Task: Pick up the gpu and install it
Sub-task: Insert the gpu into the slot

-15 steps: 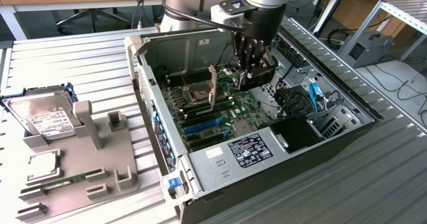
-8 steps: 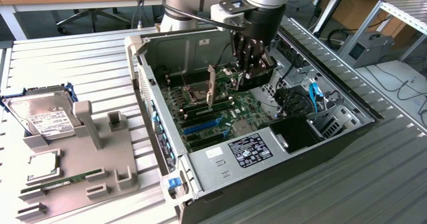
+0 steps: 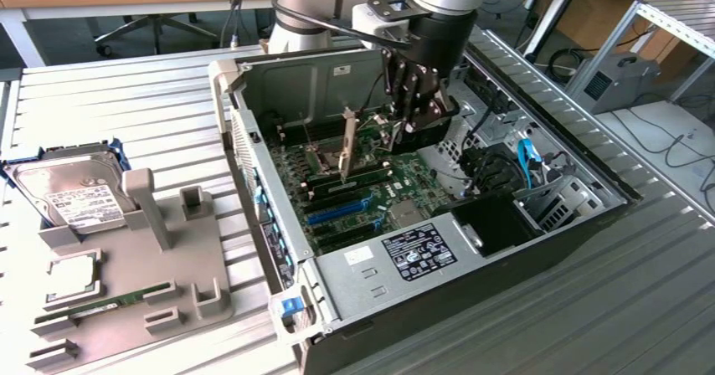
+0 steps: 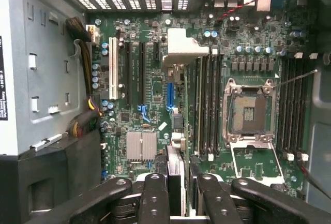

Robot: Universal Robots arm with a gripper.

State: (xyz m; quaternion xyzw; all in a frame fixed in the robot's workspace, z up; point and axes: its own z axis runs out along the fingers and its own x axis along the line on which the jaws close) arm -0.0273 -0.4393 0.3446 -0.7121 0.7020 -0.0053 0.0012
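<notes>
The gpu [image 3: 355, 143] hangs upright inside the open computer case [image 3: 240, 141], its silver end bracket pointing down just above the green motherboard [image 3: 380, 191]. My gripper [image 3: 416, 115] reaches into the case from above and is shut on the card's edge. In the wrist view the gpu [image 4: 177, 146] appears edge-on between the black fingers [image 4: 155, 195], with its pale bracket [image 4: 182, 48] at the far end. It hovers over the board beside the blue slot [image 4: 169, 95], with the black slots [image 4: 135, 71] to one side. The card's fan face is hidden.
Inside the case are the bare CPU socket [image 4: 248, 111], memory slots [image 4: 207, 105], a power supply [image 3: 416, 254] and cable bundles [image 3: 491, 170]. At the exterior view's left a grey holder [image 3: 140, 287] carries a memory stick [image 3: 112, 304] and a chip, next to a hard drive [image 3: 73, 195].
</notes>
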